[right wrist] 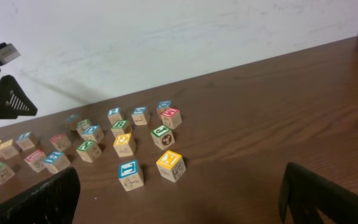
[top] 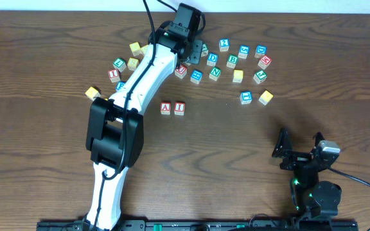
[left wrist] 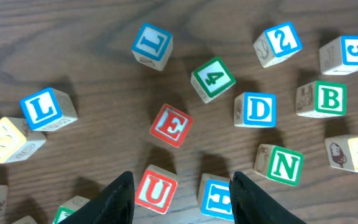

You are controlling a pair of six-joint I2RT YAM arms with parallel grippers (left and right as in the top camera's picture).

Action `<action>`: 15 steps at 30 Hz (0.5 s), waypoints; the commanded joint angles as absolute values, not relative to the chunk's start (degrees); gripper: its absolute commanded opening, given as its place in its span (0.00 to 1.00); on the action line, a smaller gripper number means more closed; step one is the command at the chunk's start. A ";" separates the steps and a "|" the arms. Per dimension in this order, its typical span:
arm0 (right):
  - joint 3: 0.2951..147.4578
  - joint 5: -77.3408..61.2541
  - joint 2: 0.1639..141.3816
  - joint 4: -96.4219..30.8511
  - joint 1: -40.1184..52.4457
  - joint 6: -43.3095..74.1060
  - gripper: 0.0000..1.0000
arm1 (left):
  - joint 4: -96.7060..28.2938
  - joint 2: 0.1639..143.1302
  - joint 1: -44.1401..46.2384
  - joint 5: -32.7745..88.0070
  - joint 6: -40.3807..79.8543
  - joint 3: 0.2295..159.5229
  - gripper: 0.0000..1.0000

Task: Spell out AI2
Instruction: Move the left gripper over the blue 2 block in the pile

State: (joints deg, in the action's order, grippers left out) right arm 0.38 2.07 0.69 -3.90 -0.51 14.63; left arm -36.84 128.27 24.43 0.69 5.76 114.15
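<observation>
Your left gripper (left wrist: 181, 182) is hovering with its two black fingers (left wrist: 122, 198) spread apart and grasping nothing. It is sitting short of the blue "2" cube (left wrist: 278, 42) and to that cube's left. A red "U" cube (left wrist: 154, 190) and a blue "H" cube (left wrist: 216, 200) are lying on the table under the gap between the fingers. Neither is the one you are after.

The "2" cube is resting tilted against the wood grain, near the far edge of the scatter. A green "4" cube (left wrist: 213, 78) is sitting near its left, and a blue "D" cube (left wrist: 258, 109) is lying just on the near side of it.

To do this step well, you are probably looking at carrying the fingers over the "2" cube and turning the wrist so the pads meet two flat opposite faces. Descending into the free space around it should avoid nudging the "4" or the "D".

The red "A" cube (top: 166, 108) and red "I" cube (top: 180, 108) are standing just beside each other, well nearer to you than the "2" cube. The spot to the right of the "I" is waiting for it.

The cubes are small pale wooden blocks with crisp edges, smooth faces and coloured printed letters. The table (top: 44, 51) is dark brown with streaky grain. They should grip firmly but may slide if pushed.

Your right gripper (right wrist: 180, 186) is resting wide open and empty, well apart from the "2" cube.
</observation>
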 commanded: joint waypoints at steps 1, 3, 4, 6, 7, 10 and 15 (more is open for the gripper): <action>0.30 1.96 0.34 -4.08 -0.78 14.96 0.99 | -35.77 128.49 23.27 -3.14 4.99 114.61 0.49; 0.30 1.96 0.34 -4.08 -0.78 14.96 0.99 | -35.03 128.49 22.57 -3.97 4.99 114.61 0.49; 0.30 1.96 0.34 -4.08 -0.78 14.96 0.99 | -34.79 128.49 22.13 -3.88 5.02 114.61 0.49; 0.30 1.96 0.34 -4.08 -0.78 14.96 0.99 | -34.68 128.49 21.50 -3.88 5.04 114.61 0.49; 0.30 1.96 0.34 -4.08 -0.78 14.96 0.99 | -34.68 128.49 21.30 -3.88 5.04 114.61 0.49; 0.30 1.96 0.34 -4.08 -0.78 14.96 0.99 | -34.83 128.49 21.17 -3.88 5.04 114.61 0.49; 0.30 1.96 0.34 -4.08 -0.78 14.96 0.99 | -34.83 128.49 21.19 -3.88 5.04 114.61 0.49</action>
